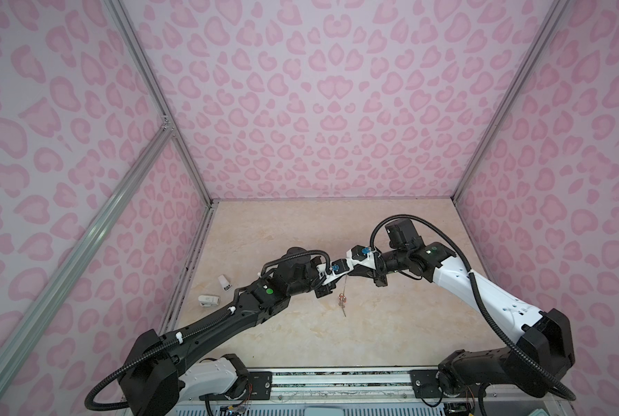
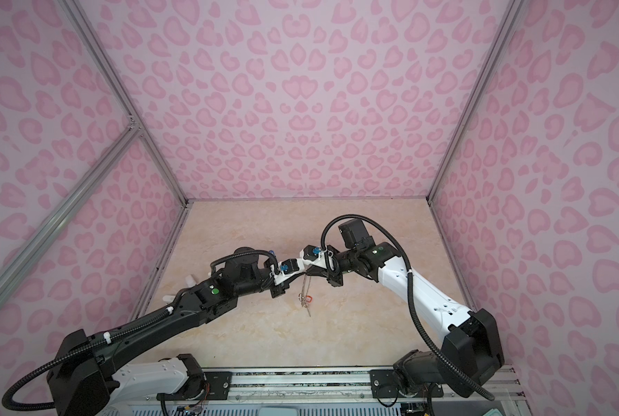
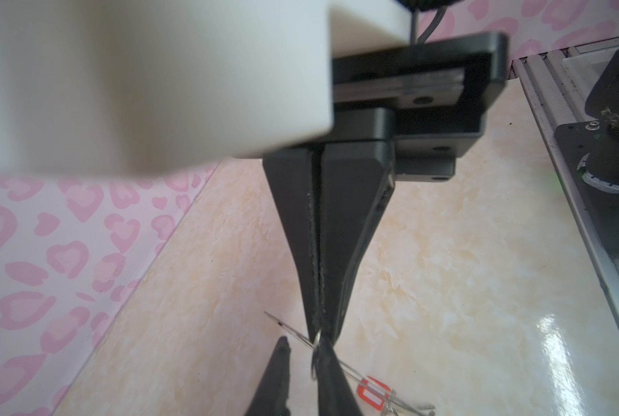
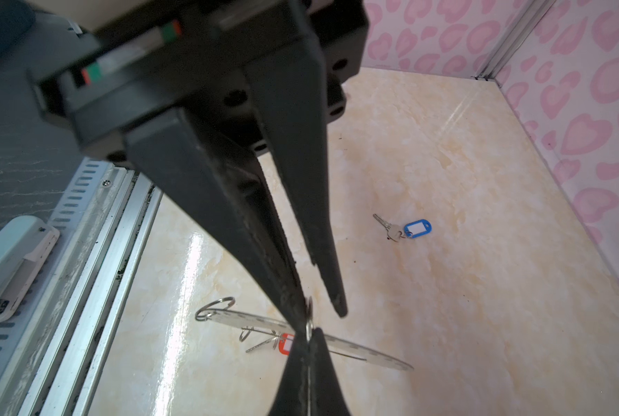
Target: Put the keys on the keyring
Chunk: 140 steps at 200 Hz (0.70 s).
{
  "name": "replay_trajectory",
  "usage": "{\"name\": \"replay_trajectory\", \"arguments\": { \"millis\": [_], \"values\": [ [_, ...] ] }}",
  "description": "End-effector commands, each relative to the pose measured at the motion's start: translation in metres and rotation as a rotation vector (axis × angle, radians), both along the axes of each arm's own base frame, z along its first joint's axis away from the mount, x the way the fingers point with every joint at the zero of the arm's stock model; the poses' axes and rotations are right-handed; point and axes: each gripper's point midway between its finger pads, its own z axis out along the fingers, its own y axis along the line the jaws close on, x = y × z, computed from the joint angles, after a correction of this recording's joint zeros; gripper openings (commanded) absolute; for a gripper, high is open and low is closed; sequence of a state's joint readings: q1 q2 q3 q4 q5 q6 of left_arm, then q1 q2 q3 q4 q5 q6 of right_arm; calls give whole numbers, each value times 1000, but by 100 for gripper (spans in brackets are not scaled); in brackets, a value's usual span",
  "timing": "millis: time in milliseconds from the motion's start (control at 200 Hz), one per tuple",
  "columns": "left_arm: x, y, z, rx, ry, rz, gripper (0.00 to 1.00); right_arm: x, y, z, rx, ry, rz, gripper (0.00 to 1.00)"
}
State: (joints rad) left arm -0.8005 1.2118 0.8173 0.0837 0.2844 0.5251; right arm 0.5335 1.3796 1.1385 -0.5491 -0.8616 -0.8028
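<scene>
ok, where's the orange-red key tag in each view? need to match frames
Top views: in both, the orange-red key tag is a small speck at mid-table, just below where the arms meet.
Left wrist: near the picture's lower edge, right of middle.
Right wrist: lower middle of the picture, partly hidden behind a dark fingertip.
Shared landmark: the keyring, a thin metal strip next to the tag in every view.

Blue-tagged key (image 4: 403, 228) hidden under the arms in the top left view; its tag peeks out behind the left arm in the top right.
</scene>
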Motion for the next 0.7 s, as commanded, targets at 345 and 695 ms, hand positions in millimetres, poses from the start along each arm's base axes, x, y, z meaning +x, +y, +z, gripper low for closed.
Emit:
{"name": "replay_trajectory", "arguments": {
  "millis": [345, 695],
  "values": [
    [-11, 11, 1, 9, -50, -13, 19, -12, 6, 17, 106, 15, 71, 0],
    [-17, 8, 12, -21, -53, -49, 18, -12, 9, 15, 93, 12, 69, 0]
  ]
}}
